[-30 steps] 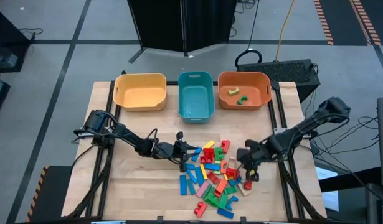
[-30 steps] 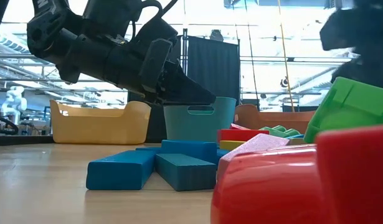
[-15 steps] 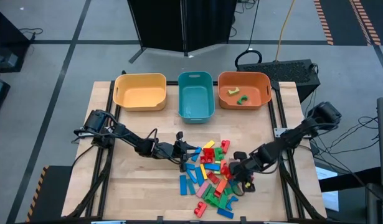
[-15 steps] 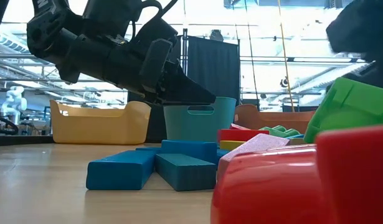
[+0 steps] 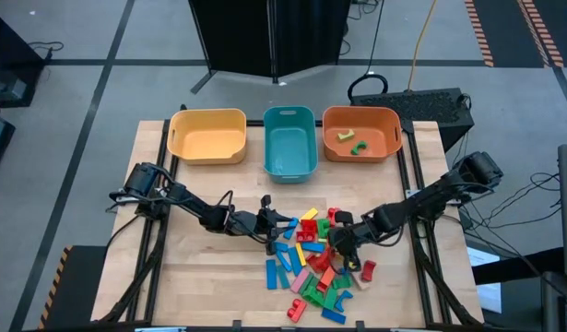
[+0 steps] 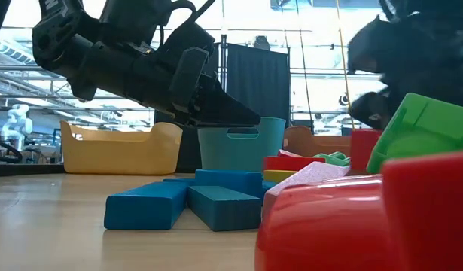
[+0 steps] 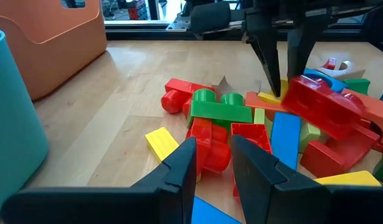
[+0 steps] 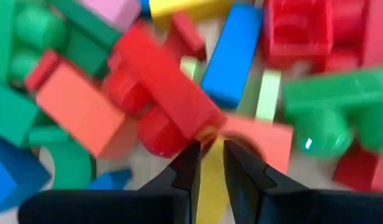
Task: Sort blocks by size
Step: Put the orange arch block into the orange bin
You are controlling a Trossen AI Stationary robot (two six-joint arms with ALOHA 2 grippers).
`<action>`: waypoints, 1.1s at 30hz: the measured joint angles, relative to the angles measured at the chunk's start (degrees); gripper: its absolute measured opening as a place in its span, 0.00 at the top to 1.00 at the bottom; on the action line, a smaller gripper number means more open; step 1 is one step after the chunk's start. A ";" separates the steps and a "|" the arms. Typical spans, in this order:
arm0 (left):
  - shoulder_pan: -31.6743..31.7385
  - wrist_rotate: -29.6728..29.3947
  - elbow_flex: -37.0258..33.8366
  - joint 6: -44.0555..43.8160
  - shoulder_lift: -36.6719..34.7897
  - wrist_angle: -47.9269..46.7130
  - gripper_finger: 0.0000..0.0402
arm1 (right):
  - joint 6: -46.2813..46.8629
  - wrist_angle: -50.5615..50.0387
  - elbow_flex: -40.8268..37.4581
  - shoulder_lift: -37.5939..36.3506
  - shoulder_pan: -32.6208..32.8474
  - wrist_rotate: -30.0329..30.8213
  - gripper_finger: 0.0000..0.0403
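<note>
Over the block pile, the right end effector pinches the red brick narrowly; rigid, light, smooth plastic, best gripped across flat sides. Left end effector: slightly parted, empty.

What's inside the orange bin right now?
From above, the orange bin holds two pieces: a yellow block and a green block. The rest of its floor looks bare; the low view shows only its outer wall.

A: The right wrist view is all blur; the blocks smear together, edges cut by the frame.
B: And the low view's lower right is filled by a cropped red block, hiding the pile.
</note>
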 joint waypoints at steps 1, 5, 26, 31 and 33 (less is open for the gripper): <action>0.00 0.00 0.00 0.00 0.00 0.00 0.77 | -0.43 1.46 0.00 0.00 -0.52 0.02 0.87; 0.00 0.00 0.00 0.00 0.00 0.00 0.77 | -0.63 6.88 0.02 0.44 -2.24 0.01 0.87; 0.00 -0.02 0.02 -0.02 0.00 -0.85 0.77 | -1.93 -5.25 0.17 0.66 -2.85 6.64 0.69; 0.00 -0.02 0.02 -0.02 0.02 -0.85 0.77 | -1.74 -7.30 0.20 0.68 -2.83 8.74 0.68; 0.00 -0.02 0.02 -0.02 0.02 -0.87 0.77 | -0.69 -10.15 0.31 0.60 -2.85 9.88 0.68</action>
